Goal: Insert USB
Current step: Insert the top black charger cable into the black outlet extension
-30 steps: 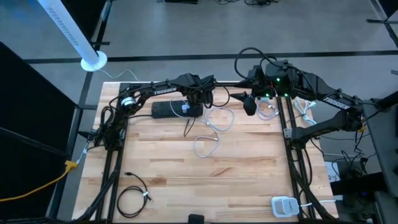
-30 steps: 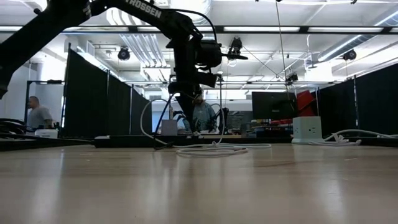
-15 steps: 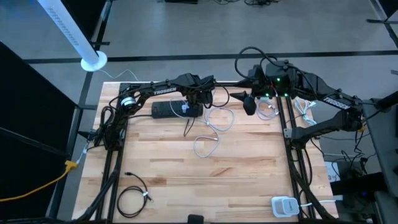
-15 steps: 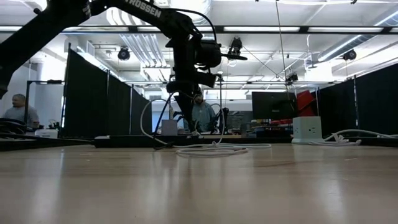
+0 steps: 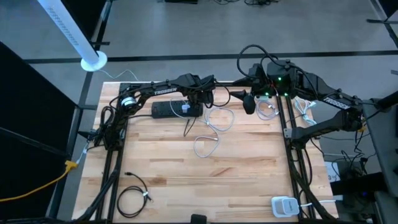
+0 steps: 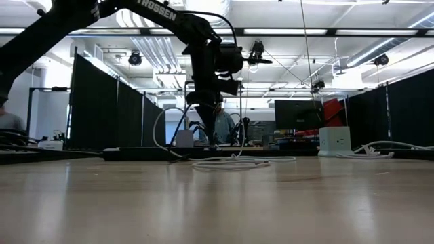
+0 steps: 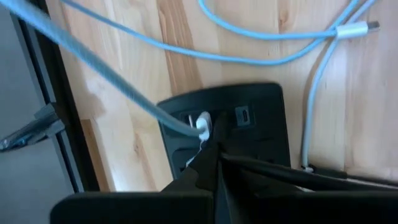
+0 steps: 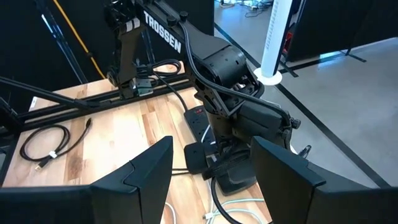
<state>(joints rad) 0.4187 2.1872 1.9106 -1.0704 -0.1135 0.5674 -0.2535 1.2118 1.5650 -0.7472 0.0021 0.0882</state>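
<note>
Pale wood planks carry the work: the left gripper [image 7: 214, 146], clenched tight, hangs over the black power strip [image 7: 261, 118], its fingertips just beside the white USB plug [image 7: 202, 123] at the port. Press it straight and gently; right gripper [image 5: 249, 104] waits open near the far edge

Grey concrete floor [image 5: 186, 31] beyond the light wood table [image 5: 205, 180], crossed by a dark line. White perforated column [image 5: 68, 31] on a round base at upper left. Black curtain partitions [image 6: 108, 108] left and right in the low view, ceiling strip lights [image 6: 298, 31] overhead, white ducts, a monitor [image 6: 295, 114] right of centre
</note>
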